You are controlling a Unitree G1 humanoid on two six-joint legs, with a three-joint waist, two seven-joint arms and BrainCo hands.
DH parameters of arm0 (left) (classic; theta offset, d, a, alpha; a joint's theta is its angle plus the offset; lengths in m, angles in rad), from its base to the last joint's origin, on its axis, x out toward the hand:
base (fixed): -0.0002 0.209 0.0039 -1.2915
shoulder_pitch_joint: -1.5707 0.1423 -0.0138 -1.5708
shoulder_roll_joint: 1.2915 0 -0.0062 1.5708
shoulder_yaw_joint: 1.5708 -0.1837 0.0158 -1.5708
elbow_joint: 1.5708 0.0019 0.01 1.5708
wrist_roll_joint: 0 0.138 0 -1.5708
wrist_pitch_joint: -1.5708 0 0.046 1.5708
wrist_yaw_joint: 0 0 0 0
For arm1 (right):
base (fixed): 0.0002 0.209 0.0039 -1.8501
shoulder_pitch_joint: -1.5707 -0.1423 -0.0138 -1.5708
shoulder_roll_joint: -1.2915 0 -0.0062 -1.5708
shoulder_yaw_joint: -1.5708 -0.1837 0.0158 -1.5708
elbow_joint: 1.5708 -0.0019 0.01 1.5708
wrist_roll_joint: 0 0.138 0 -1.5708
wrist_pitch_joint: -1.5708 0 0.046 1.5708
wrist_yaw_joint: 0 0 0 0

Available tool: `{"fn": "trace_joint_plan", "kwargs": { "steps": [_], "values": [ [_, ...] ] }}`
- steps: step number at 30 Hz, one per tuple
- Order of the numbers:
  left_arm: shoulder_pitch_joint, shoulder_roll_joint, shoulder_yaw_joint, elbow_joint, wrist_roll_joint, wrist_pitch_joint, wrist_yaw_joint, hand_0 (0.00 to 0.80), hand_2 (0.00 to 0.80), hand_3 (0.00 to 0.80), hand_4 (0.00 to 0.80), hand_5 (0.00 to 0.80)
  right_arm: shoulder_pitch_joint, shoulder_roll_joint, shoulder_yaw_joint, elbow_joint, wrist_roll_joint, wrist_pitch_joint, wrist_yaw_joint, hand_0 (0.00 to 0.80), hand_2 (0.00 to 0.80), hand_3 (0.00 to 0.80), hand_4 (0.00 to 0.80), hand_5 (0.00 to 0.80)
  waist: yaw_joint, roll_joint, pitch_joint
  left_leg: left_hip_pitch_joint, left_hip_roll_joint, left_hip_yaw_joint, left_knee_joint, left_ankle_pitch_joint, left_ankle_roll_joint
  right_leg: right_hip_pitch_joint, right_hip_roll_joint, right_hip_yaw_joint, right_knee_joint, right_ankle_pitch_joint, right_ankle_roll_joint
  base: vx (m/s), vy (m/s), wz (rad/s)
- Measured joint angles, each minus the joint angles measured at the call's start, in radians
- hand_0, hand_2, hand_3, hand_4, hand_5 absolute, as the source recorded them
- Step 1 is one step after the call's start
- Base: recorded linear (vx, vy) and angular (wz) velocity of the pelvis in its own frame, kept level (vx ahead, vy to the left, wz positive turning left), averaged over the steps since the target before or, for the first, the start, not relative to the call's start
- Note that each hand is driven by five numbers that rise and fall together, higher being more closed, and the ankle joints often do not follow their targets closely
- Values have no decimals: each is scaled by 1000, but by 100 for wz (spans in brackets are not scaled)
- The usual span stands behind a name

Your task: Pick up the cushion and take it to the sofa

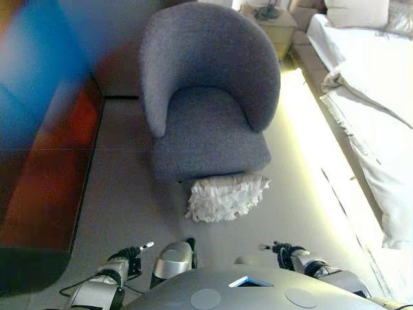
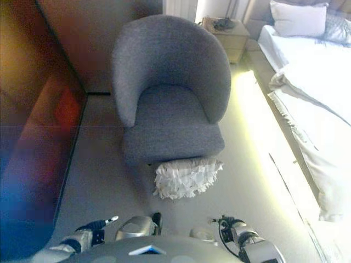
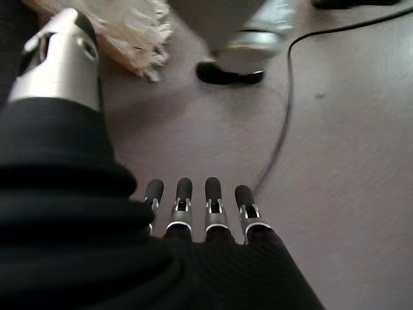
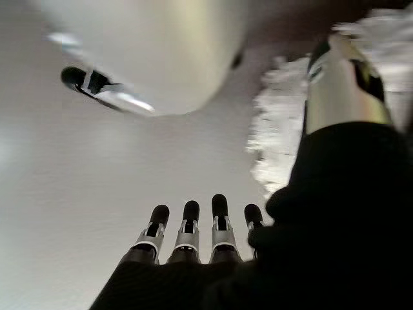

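A white ruffled cushion lies on the floor, against the front of a grey upholstered armchair. It also shows in the right eye view and at the edge of both wrist views. My left hand is low at the bottom left, fingers straight and empty. My right hand is low at the bottom right, fingers straight and empty. Both hands are well short of the cushion and touch nothing.
A bed with white bedding runs along the right, with a lit strip along its base. A small bedside table stands behind the armchair. A dark reddish cabinet lines the left. Open floor lies between me and the cushion.
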Motion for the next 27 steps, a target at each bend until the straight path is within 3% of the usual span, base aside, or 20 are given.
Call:
{"fn": "trace_joint_plan", "kwargs": {
  "steps": [2,4,5,9,10,12,14,16,18,20,23,25,27],
  "values": [
    [-3,-21,-3,2,-1,-8,1,0,0,0,0,0,-1,-6,27,-28,0,-7,-12,0,0,0,0,0,-27,32,9,26,12,-32,-42,10,-13,-78,-2,-62,-174,52,-25,372,-102,6],
    [-1,-38,-10,8,1,-26,2,0,0,0,0,0,28,-5,20,-38,17,-20,-17,0,0,0,0,0,-80,34,18,55,2,-90,-70,11,-23,-110,-29,-54,-330,159,-25,371,-128,83],
    [2,-46,-16,9,1,-42,5,0,0,0,0,0,44,-6,21,-37,17,-21,-20,0,0,0,0,0,-87,35,20,75,1,-112,-83,11,-25,-101,-41,-54,-409,222,-22,326,-157,80],
    [61,-48,-15,6,-27,-82,64,0,0,0,0,0,63,13,21,-28,-18,-20,-7,0,0,0,0,0,-73,-17,-3,158,6,-163,-108,-20,-78,-18,-73,-59,-523,360,-29,339,-228,53],
    [77,-44,-14,11,-42,-82,87,0,0,0,0,0,62,19,21,-21,-29,-16,-3,0,0,0,0,0,-73,-32,-6,171,8,-175,-97,-35,-96,21,-71,-59,-565,436,-39,330,-286,53],
    [89,-64,25,15,-45,-94,121,0,0,0,0,0,56,6,22,-18,-46,-9,12,0,0,0,0,0,-59,-19,2,158,45,-170,-22,-72,-140,98,-36,-66,-637,442,-56,280,-279,54],
    [86,-70,64,20,-44,-125,149,0,0,0,0,0,49,1,23,-14,-61,-8,13,0,0,0,0,0,-25,-19,10,105,68,-138,110,-102,-183,123,-10,-71,-659,429,-86,149,-199,18],
    [80,-74,75,24,-38,-153,171,0,0,0,0,0,22,-2,27,-16,-57,-6,3,0,0,0,0,0,-13,-25,35,-5,79,-122,326,-111,-196,138,-4,-86,-657,410,-116,64,-74,13],
    [71,-86,66,21,-26,-167,172,0,0,0,0,0,4,-27,44,-17,-31,-7,-29,0,0,0,0,0,-1,-12,48,-93,114,-79,410,-114,-190,134,3,-128,-660,395,-139,104,60,36],
    [50,-94,44,5,4,-169,172,0,0,0,0,0,0,-51,46,-14,-4,-2,-64,0,0,0,0,0,-23,4,72,-122,159,-18,323,-111,-189,131,2,-193,-662,380,-138,99,125,67],
    [27,-95,1,-20,4,-169,177,0,0,0,0,0,-17,-81,43,-18,20,-7,-101,0,0,0,0,0,-24,29,103,-125,203,17,139,-39,-207,106,14,-207,-653,380,-136,126,158,24],
    [7,-94,-2,-34,4,-169,181,0,0,0,0,0,-36,-100,43,-19,21,-16,-125,0,0,0,0,0,-29,46,116,-106,206,19,43,-11,-173,73,19,-206,-627,375,-124,-26,75,-5],
    [-62,-74,-57,-42,23,-170,193,0,0,0,0,0,-76,-117,53,-21,47,-39,-152,0,0,0,0,0,-43,60,155,-147,207,19,52,68,-217,-18,5,-192,-535,350,-97,-256,53,-8]
  ]
}}
